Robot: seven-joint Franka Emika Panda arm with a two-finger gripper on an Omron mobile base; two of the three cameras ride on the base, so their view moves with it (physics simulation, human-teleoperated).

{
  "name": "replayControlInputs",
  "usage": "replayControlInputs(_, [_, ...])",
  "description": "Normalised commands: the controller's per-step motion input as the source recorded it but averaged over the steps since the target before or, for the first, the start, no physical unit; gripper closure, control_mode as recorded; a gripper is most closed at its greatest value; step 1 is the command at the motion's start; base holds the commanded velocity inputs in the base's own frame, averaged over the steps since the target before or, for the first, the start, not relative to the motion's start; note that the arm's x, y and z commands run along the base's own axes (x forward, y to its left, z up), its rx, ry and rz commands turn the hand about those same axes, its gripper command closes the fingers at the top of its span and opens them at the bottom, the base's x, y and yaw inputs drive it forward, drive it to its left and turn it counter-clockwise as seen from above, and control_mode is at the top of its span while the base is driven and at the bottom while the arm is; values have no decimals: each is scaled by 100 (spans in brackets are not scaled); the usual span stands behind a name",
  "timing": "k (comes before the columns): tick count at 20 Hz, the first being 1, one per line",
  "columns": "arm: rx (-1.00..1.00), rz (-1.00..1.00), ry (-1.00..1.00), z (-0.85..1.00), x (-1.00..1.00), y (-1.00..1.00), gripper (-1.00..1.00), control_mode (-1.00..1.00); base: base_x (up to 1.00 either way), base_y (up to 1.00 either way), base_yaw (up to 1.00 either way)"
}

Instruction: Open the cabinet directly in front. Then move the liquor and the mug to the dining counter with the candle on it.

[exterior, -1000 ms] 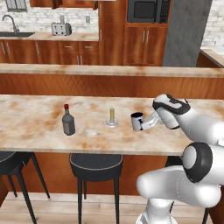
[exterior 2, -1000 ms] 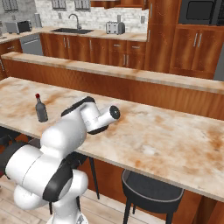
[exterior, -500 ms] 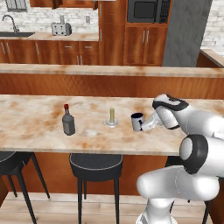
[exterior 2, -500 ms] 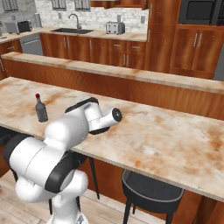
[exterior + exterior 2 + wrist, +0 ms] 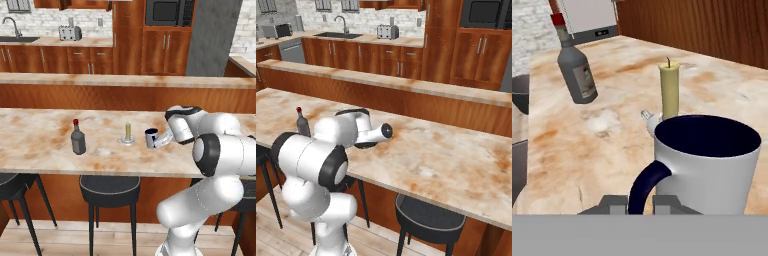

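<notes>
The mug (image 5: 151,138), white with a navy inside and handle, stands upright on the dining counter (image 5: 40,145) just right of the candle (image 5: 128,131). My gripper (image 5: 159,141) reaches in low from the right. In the hand view my gripper (image 5: 639,204) is shut on the navy handle of the mug (image 5: 712,165), one fingertip pressed to each side. Beyond it stand the candle (image 5: 669,90) and the liquor (image 5: 574,67). The liquor (image 5: 77,138) is upright left of the candle. The cabinet's bottom edge (image 5: 85,4) crosses the top; its doors are cut off.
Black round stools (image 5: 109,190) stand under the counter's near edge. A raised wooden ledge (image 5: 100,80) backs the counter, with the toaster's worktop (image 5: 70,34) and sink beyond. The slab (image 5: 446,155) stretches bare to the right of my arm; the liquor (image 5: 302,122) peeks out at its left.
The arm's shoulder and elbow have swung to a new pose above the base. The hand and the mug have moved a little left on the counter, closer to the candle.
</notes>
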Motion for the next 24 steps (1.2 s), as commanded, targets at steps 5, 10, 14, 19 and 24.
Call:
replayControlInputs(5, [0,-1,0,0,27,0,-100,-100,0,0,0])
replayControlInputs(10, [0,0,-1,23,-7,3,-100,-100,0,0,0])
replayControlInputs(14, [8,-2,0,100,-93,20,-100,-100,0,0,0])
replayControlInputs(19, [7,0,2,100,-100,27,-100,-100,0,0,0])
replayControlInputs(24, [-4,12,5,71,-100,83,-100,-100,0,0,0])
